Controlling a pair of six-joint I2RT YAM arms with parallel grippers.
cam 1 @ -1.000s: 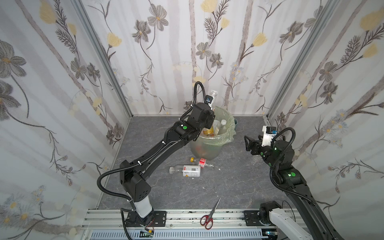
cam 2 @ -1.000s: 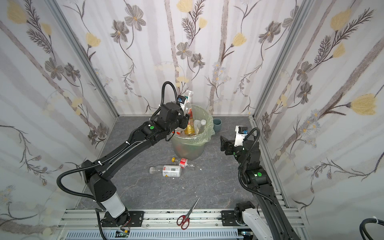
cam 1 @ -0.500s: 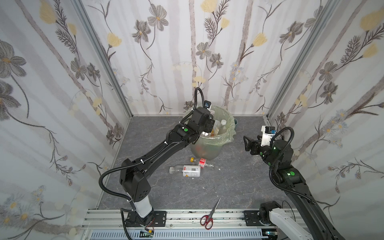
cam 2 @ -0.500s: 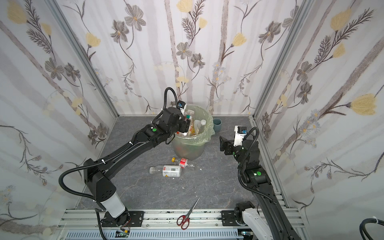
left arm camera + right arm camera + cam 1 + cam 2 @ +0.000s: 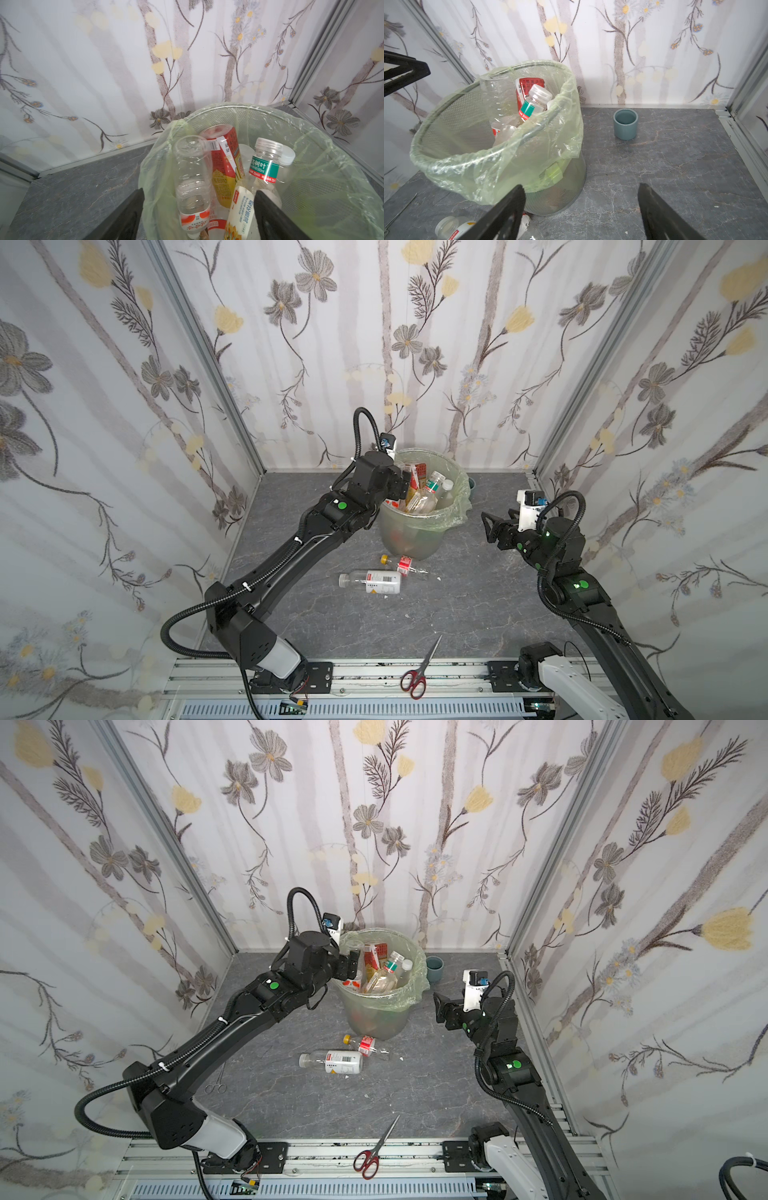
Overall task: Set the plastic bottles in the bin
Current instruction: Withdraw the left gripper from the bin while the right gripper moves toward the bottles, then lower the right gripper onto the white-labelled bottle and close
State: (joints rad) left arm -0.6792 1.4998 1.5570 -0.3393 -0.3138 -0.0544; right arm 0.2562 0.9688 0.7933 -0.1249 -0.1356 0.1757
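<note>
The bin (image 5: pixel 419 526) (image 5: pixel 376 1013) stands at the back middle with several plastic bottles in it. My left gripper (image 5: pixel 400 486) (image 5: pixel 352 966) is open at the bin's left rim, one finger outside the green liner (image 5: pixel 158 166) and one inside. Between the fingers of the left gripper (image 5: pixel 198 192) a clear bottle with a red-white label (image 5: pixel 192 176) stands loose in the bin, untouched. A clear white-labelled bottle (image 5: pixel 372 581) (image 5: pixel 332 1060) and a small red-labelled bottle (image 5: pixel 405 565) (image 5: pixel 368 1045) lie on the floor before the bin. My right gripper (image 5: pixel 488 526) (image 5: pixel 581 190) hangs open and empty, right of the bin (image 5: pixel 467 133).
A blue-grey cup (image 5: pixel 625 124) (image 5: pixel 435 968) stands behind the bin on the right. Red-handled scissors (image 5: pixel 417 672) (image 5: pixel 370 1156) lie on the front rail. Small metal scissors (image 5: pixel 218 1082) lie by the left arm. Patterned walls close in three sides.
My left gripper came down from above the bin to its rim and opened; the bottle it held now stands in the bin. The right arm has moved slightly left, toward the bin.
</note>
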